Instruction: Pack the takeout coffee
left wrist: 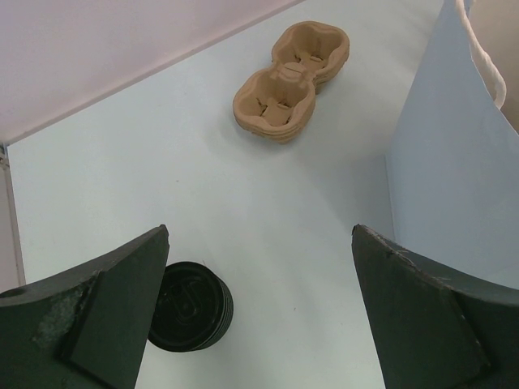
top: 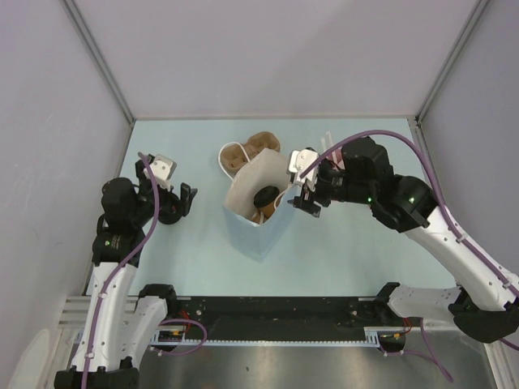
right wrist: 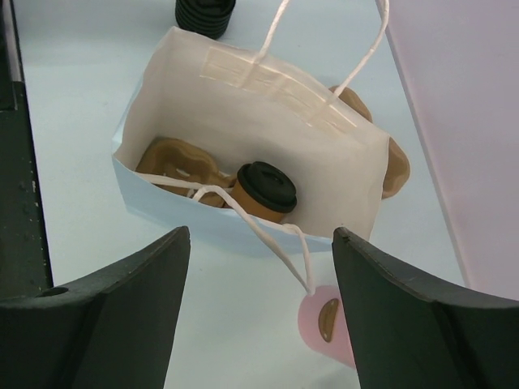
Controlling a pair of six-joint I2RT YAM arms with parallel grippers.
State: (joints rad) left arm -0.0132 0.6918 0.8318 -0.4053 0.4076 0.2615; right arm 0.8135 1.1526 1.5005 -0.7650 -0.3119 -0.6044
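Note:
The tan paper cup with its black lid (right wrist: 266, 188) stands upright inside the open pale blue paper bag (right wrist: 154, 198), seated in a brown pulp carrier (right wrist: 172, 160). From above, the lidded cup (top: 265, 197) shows in the bag's mouth (top: 243, 185). My right gripper (right wrist: 259, 239) is open and empty, just outside the bag's near wall, over its white string handle; it is right of the bag in the top view (top: 302, 197). My left gripper (left wrist: 259, 243) is open and empty, high over the table left of the bag (top: 180, 203).
A stack of black lids (left wrist: 190, 306) sits by my left finger. Spare brown pulp carriers (left wrist: 290, 81) lie behind the bag (left wrist: 442, 162). A pink cup (right wrist: 328, 320) lies on the table between my right fingers. Grey walls enclose the table.

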